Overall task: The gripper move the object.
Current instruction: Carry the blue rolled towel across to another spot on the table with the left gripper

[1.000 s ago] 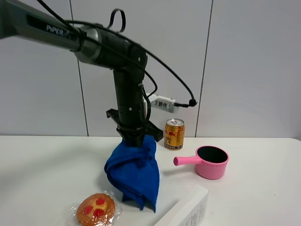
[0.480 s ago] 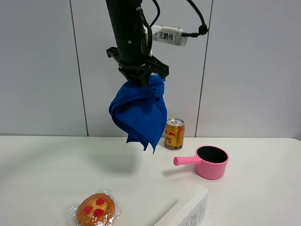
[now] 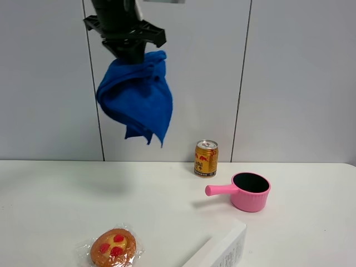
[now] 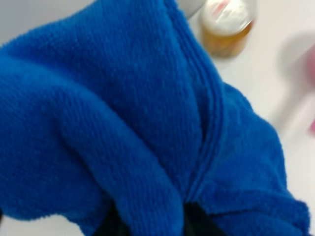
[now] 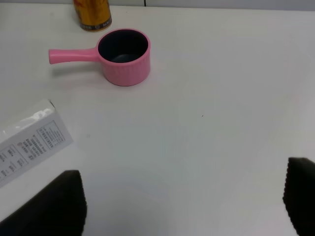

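Observation:
A blue cloth (image 3: 136, 97) hangs bunched from my left gripper (image 3: 129, 51), high above the white table (image 3: 50, 194) at the left of centre. The gripper is shut on the cloth's top. In the left wrist view the cloth (image 4: 123, 113) fills the frame, and the dark fingers (image 4: 112, 227) pinch a fold of it. My right gripper (image 5: 179, 206) is open and empty above bare table, with its dark fingers (image 5: 49, 209) wide apart. It is out of the exterior high view.
A gold drink can (image 3: 206, 158) stands at the back by the wall. A pink pot with a handle (image 3: 250, 192) sits to its right. A wrapped pastry (image 3: 114, 247) and a white box (image 3: 222, 250) lie near the front edge.
My left gripper has lifted the blue cloth from the table to high above it and carried it to the left. The other objects have not moved.

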